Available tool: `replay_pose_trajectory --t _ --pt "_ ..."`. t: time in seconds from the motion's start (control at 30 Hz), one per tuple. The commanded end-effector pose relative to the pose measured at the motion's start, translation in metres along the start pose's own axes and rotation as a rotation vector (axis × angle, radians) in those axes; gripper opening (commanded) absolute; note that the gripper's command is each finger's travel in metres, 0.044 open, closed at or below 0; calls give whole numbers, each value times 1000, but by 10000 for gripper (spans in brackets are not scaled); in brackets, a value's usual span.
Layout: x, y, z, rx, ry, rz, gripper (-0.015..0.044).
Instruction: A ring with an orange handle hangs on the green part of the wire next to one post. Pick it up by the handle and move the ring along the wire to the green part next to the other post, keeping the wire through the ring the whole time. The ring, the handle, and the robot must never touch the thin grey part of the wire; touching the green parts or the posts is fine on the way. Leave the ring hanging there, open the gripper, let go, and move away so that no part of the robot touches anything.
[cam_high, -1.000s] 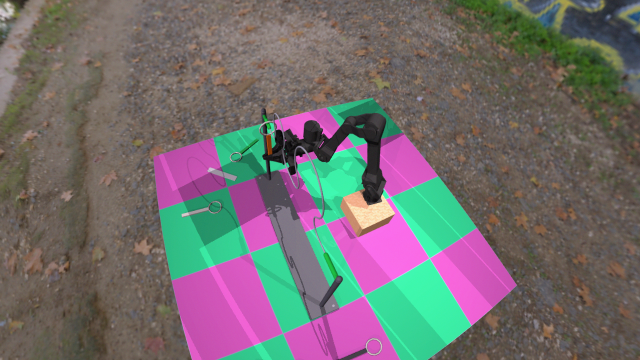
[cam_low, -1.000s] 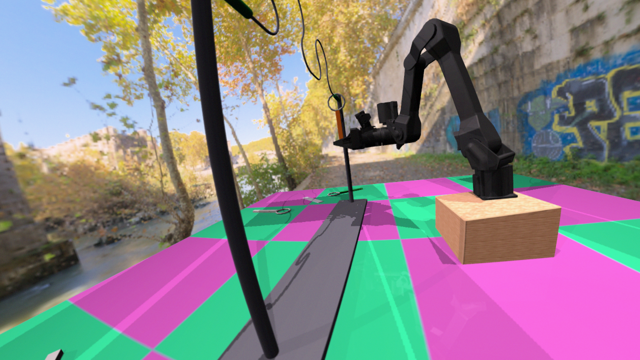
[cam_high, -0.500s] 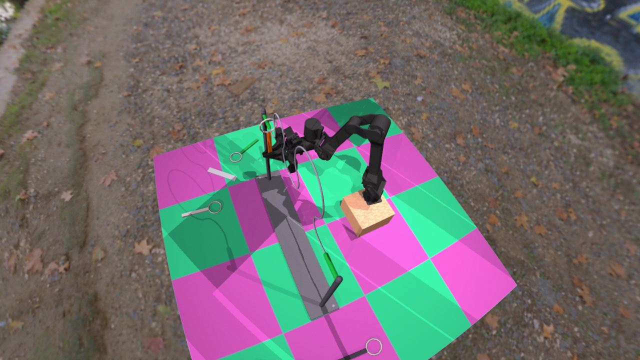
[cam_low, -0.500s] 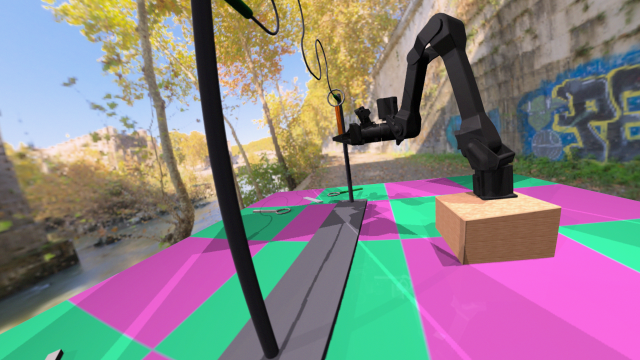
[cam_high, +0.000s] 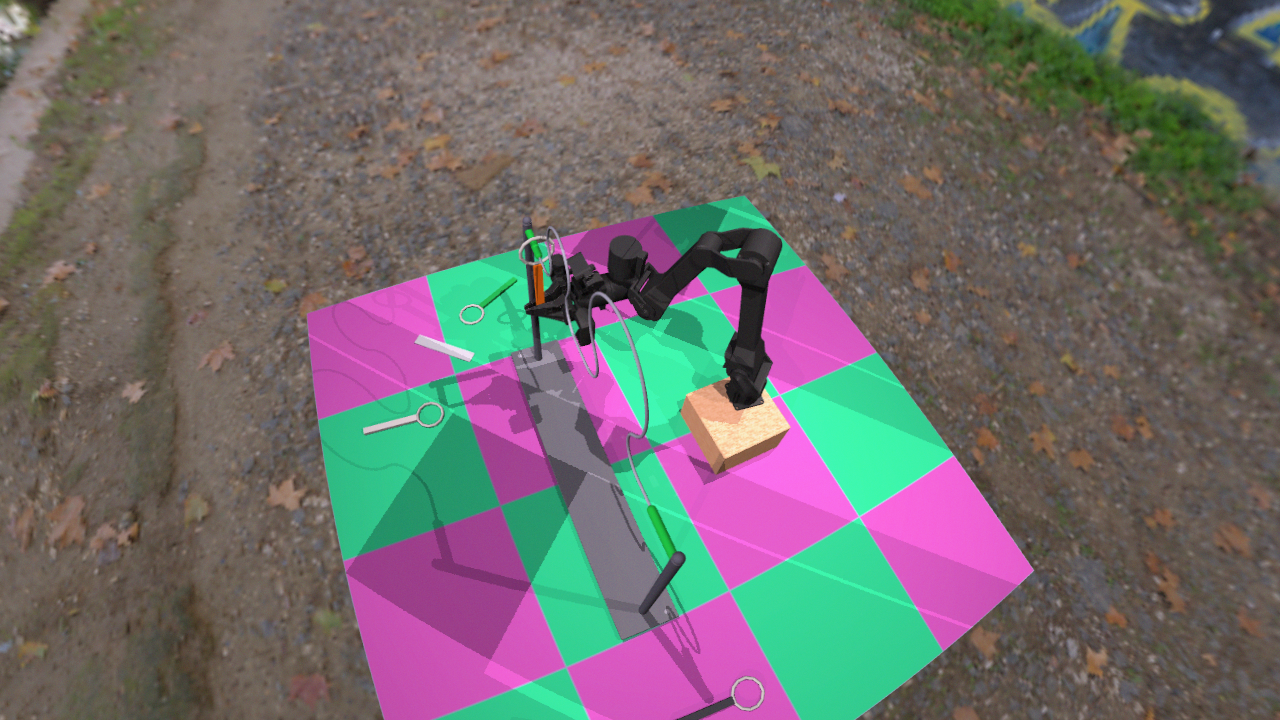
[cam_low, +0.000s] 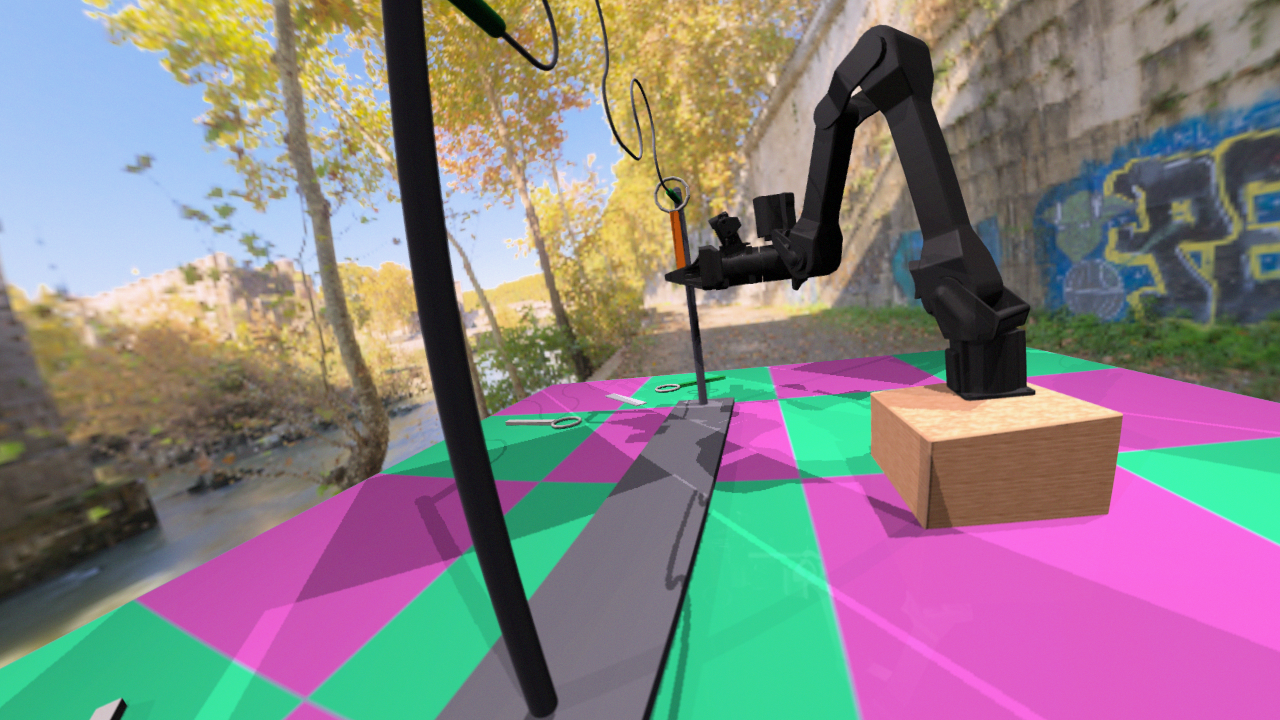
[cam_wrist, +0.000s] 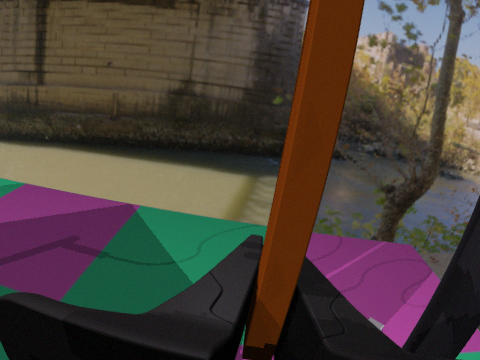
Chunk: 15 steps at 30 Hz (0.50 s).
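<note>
- Black parallel-jaw gripper (cam_high: 537, 307) (cam_low: 677, 276) (cam_wrist: 268, 248) is clenched on the lower end of the straight orange bar handle (cam_high: 538, 284) (cam_low: 677, 237) (cam_wrist: 315, 145); the handle is held roughly upright between the fingers, presumably so that the ring can be steered from below with the fingers kept off the wire.
- The thin round pale ring (cam_high: 521, 257) (cam_low: 657, 198) is carried at the handle's upper end, at the green sleeve (cam_high: 533, 241) (cam_low: 671, 193) beside the far dark post (cam_high: 537, 335) (cam_low: 696, 344); the sleeve appears to be passed through it, though contact cannot be told.
- The thin grey curving wire (cam_high: 646, 385) (cam_low: 637, 107) is looped close to the arm in the top view; whether a gap is left cannot be judged there, so retreat toward the base looks risky.
- The other green sleeve (cam_high: 661, 530) (cam_low: 478, 16), by the near dark post (cam_high: 662, 583) (cam_low: 447, 358), has yet to be reached; the whole traverse seems to be left.
- Next, the ring should be centred and turned with each bend; a tilted handle could bring its rim against the grey.
</note>
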<state>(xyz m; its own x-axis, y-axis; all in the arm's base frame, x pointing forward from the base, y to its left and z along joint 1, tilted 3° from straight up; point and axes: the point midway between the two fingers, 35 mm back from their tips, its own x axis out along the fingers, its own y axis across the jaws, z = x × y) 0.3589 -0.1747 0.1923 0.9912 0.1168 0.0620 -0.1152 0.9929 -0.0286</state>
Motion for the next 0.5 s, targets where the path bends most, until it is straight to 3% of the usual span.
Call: replay_pose_trajectory --t 0.0,0.47 --pt "0 2 1 -5 -1 -3 -150" --pt "0 16 1 -3 0 -3 -150"
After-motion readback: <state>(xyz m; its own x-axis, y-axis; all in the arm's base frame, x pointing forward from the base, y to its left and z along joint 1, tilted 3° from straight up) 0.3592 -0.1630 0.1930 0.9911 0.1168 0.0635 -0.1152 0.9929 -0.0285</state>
